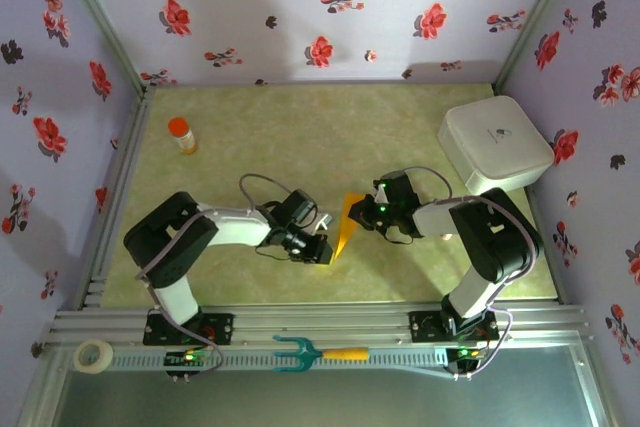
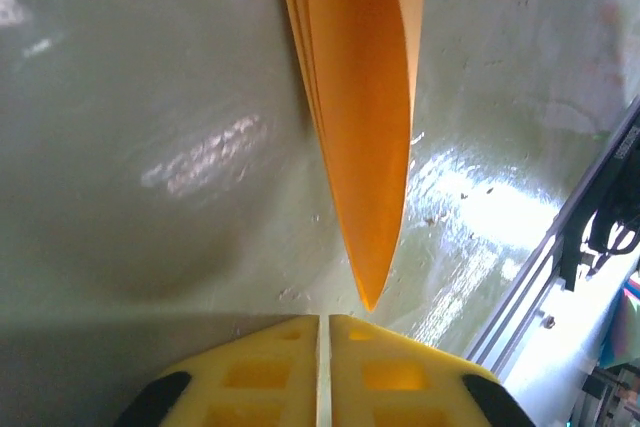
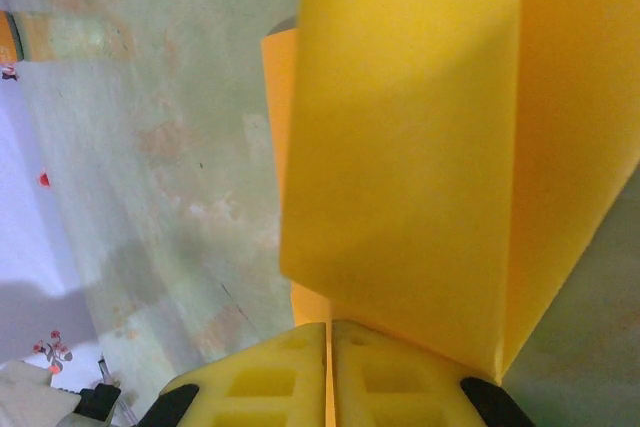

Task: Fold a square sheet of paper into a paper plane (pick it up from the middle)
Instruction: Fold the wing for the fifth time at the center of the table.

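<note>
Purple floral walls [image 1: 300, 7] close in a pale green table [image 1: 300, 127], w/ two arms bolted at its near edge. Right arm [image 1: 490, 242] reaches in toward the middle. The right gripper [image 3: 328, 325] is clenched on the paper [image 1: 342, 229]: in the wrist view the orange sheet comes straight out from btwn the yellow pads [image 3: 390, 377], so this side carries it. Left arm [image 1: 185, 237] comes in from the other side. The left gripper [image 2: 325, 319] has its pads slightly apart w/ nothing btwn them, w/ the paper's pointed tip just beyond them, prob. not touching. My guess is it's moving to take or press the next crease. White box [image 1: 495, 147] sits at the far right corner, well apart from the work. The paper is approx mid-table, nearer the near edge, btwn the two grippers. It seems held on edge above the table, and it's folded to a narrow, layered dart, so the job looks well along. Fork [image 1: 310, 353] lies on the rail [image 1: 400, 332] in front of the near edge, tape roll [image 1: 94, 355] at the rail's left end, bottle [image 1: 182, 134] near the far left corner; none in the way. Count: 2 arms, 2 grippers, 1 paper, 1 box, 1 fork, 1 tape roll, 1 bottle.
</note>
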{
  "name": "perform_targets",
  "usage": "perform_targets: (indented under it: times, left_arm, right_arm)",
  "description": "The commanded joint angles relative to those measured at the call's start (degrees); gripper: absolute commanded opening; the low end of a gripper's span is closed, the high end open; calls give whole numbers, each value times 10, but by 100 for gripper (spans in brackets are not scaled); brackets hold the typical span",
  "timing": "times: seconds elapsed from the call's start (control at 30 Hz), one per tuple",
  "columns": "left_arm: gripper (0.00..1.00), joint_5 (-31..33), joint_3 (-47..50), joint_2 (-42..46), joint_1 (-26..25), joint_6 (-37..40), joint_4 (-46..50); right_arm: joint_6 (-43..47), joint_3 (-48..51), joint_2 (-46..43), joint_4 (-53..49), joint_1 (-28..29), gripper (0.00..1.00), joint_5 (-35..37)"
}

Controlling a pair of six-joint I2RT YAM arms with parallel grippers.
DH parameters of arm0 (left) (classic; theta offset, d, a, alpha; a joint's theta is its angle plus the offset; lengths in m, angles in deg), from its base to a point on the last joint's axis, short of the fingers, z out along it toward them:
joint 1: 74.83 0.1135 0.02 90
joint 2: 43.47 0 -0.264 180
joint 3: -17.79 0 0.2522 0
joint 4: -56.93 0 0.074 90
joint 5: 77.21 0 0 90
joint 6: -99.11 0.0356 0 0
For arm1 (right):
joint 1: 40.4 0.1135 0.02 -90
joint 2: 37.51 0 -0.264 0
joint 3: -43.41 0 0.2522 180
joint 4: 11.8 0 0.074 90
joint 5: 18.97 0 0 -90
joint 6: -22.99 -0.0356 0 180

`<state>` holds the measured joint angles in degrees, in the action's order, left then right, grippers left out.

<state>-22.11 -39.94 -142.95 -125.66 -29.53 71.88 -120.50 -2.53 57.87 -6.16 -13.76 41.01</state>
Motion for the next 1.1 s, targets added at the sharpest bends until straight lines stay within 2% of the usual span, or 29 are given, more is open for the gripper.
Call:
perform_targets:
  times: [0.0,0.23,0.43,0.63,1.07]
  left_arm:
    - [14,8,6,43,-5,0,14]
    - [7,40,-17,89,3,1,-33]
    - [2,12,-108,3,3,0,-42]
    - [1,1,-159,-67,1,3,-33]
    - [1,6,-195,-115,2,29,26]
  right_arm:
    - [17,11,25,-53,-2,12,55]
    - [13,12,25,-49,-2,11,54]
    - [12,12,26,-48,-2,11,54]
    - [13,12,23,-50,-2,11,54]
    - [13,13,22,-52,-2,11,56]
